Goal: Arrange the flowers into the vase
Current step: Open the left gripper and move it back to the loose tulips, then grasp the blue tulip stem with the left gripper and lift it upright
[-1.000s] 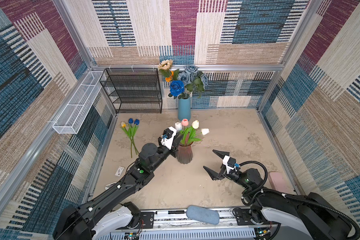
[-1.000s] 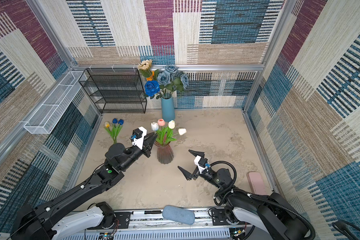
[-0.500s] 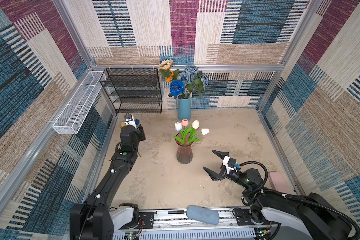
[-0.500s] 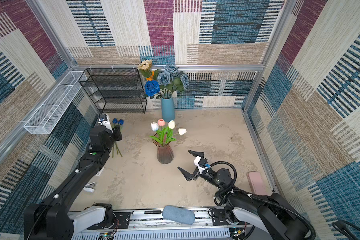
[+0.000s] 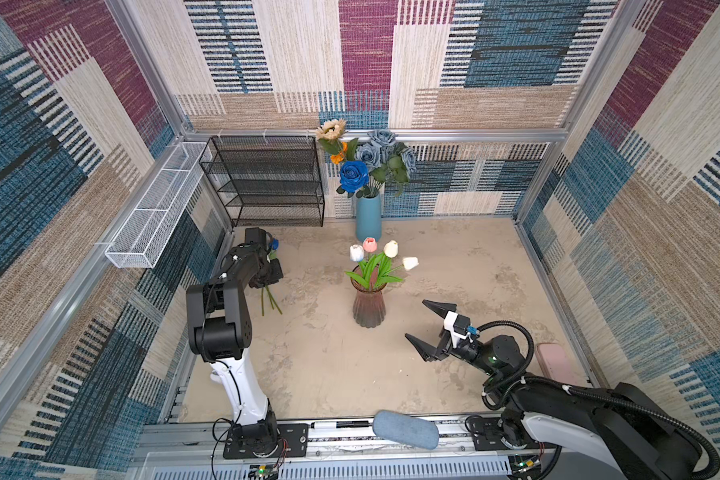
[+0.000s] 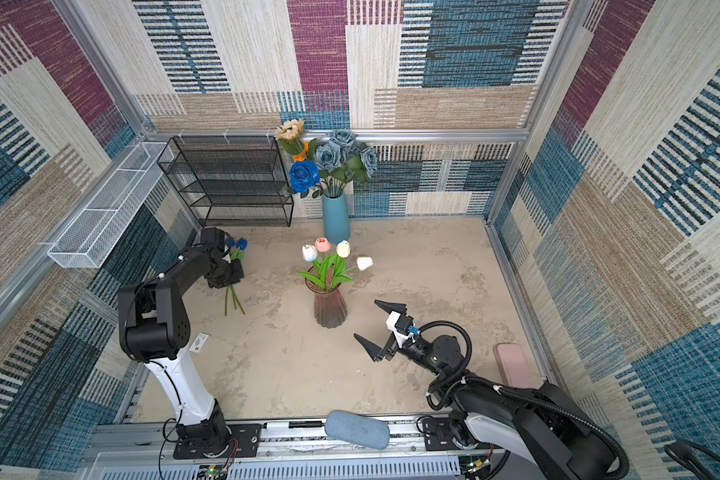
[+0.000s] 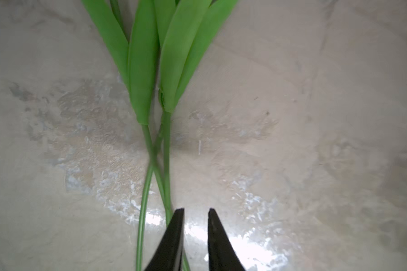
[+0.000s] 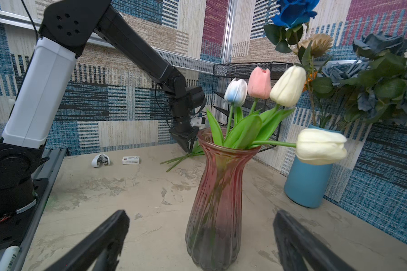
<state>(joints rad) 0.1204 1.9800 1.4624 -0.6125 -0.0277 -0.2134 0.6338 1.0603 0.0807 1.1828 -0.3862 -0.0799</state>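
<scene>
Lying flat, loose tulip stems (image 7: 166, 145) pass just beside the narrowly parted left end effector (image 7: 196, 210).

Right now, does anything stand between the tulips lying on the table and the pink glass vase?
Nothing visible does: bare tabletop separates the loose tulips from the pink vase. Only the four tulips already in it crowd its mouth.

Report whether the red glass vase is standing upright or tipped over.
Upright: the vase stands on its base on the table, mouth up, four tulips standing in it.
</scene>
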